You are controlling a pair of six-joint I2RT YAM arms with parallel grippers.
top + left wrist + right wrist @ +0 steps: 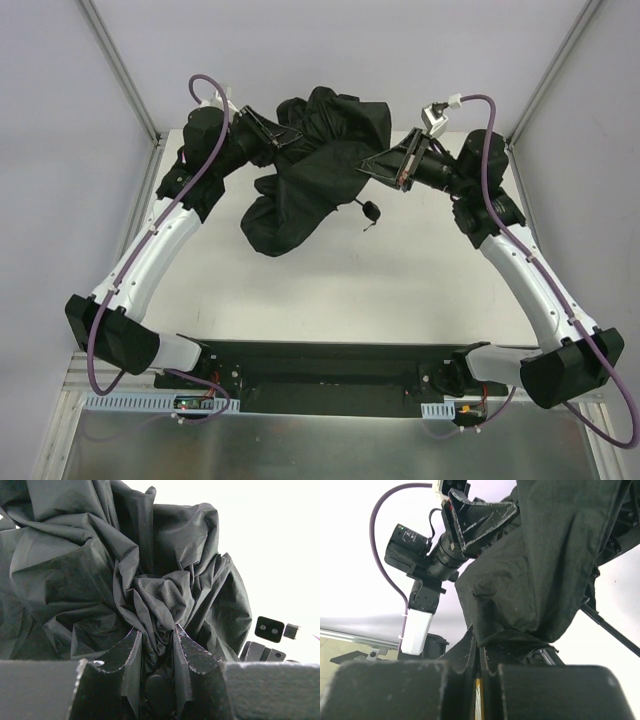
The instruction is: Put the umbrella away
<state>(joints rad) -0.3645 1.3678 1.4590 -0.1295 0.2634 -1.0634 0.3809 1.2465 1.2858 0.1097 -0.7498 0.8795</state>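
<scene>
Left jaws and right jaws each clamp bunched canopy — the umbrella point(310, 180) sags between them over the far tabletop point(400, 290). Light, limp, slippery cloth; its small handle point(371, 212), dangling nearside, looks the firmer hold. Loose folds crowd it — purple cables point(204, 79) arc behind.

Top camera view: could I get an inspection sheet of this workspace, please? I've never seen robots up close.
Surface: white table.
Job's things: black umbrella, fabric crumpled and loose, not bundled; its small handle beside it.
Clutter: nothing seen.
Grippers: left gripper and right gripper each shut on the umbrella's fabric.
Cables: a purple cable loops along each arm.
Surroundings: pale walls, metal frame posts.
</scene>
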